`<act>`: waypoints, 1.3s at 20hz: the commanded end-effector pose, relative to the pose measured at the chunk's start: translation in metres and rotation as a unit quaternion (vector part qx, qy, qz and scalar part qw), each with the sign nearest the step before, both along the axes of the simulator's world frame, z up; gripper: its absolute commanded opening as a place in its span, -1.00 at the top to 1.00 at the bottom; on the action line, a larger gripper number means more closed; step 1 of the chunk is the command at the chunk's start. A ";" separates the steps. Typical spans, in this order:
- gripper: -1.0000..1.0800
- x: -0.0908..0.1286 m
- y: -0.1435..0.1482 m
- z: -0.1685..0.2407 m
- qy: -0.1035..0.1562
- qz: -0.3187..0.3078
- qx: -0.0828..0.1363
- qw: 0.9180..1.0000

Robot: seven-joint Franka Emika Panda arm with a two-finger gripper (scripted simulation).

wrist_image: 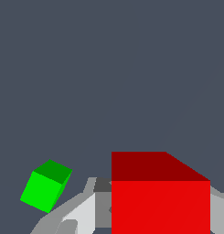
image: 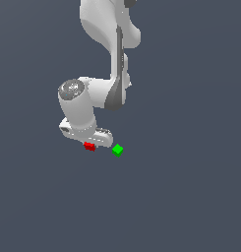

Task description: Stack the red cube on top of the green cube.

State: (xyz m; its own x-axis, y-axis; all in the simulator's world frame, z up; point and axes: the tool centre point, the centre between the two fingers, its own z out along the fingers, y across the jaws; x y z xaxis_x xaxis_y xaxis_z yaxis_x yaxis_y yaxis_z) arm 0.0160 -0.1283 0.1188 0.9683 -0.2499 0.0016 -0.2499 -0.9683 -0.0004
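Note:
The red cube (wrist_image: 160, 201) fills the near part of the wrist view, sitting between the two grey fingers (wrist_image: 83, 212) of my gripper (wrist_image: 159, 219), which is shut on it. In the exterior view the red cube (image: 89, 146) peeks out from under the white gripper (image: 89, 143). The green cube (image: 117, 150) rests on the floor a short way toward the exterior view's right of the red one, apart from it. The wrist view shows the green cube (wrist_image: 45, 185) tilted and farther off than the red cube.
The dark grey floor (image: 181, 197) stretches flat on all sides with nothing else on it. The white arm (image: 109, 59) rises above the gripper toward the top of the exterior view.

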 end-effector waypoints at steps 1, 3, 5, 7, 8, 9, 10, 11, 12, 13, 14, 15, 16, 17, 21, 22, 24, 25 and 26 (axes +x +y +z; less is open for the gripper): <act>1.00 0.000 0.001 0.000 0.000 0.000 0.000 1.000; 1.00 -0.001 0.004 -0.002 0.000 0.000 0.000 1.000; 1.00 -0.002 0.011 -0.005 0.000 0.000 0.000 1.000; 1.00 -0.004 0.021 -0.010 0.000 0.000 0.000 1.000; 1.00 -0.006 0.027 -0.013 0.000 0.000 0.000 1.000; 1.00 -0.007 0.035 -0.017 0.000 0.000 0.000 1.000; 1.00 -0.009 0.043 -0.021 0.000 0.000 0.000 1.000; 1.00 -0.010 0.052 -0.025 0.000 0.000 0.000 1.000; 1.00 -0.012 0.061 -0.030 0.001 0.000 0.000 1.000; 1.00 -0.014 0.070 -0.034 0.001 0.000 0.000 1.000; 1.00 -0.015 0.079 -0.038 0.001 0.000 0.000 1.000; 1.00 -0.016 0.086 -0.042 0.001 0.000 0.000 1.000; 1.00 -0.017 0.093 -0.045 0.001 0.000 0.000 1.000; 1.00 -0.018 0.099 -0.048 0.001 0.000 0.000 1.000; 1.00 -0.020 0.116 -0.056 0.001 0.000 0.000 1.000; 1.00 -0.021 0.117 -0.057 0.001 0.000 0.000 1.000; 1.00 -0.020 0.119 -0.058 0.001 0.000 0.000 1.000; 1.00 -0.020 0.118 -0.058 0.001 0.000 0.000 1.000; 1.00 -0.019 0.117 -0.058 0.001 0.000 0.000 1.000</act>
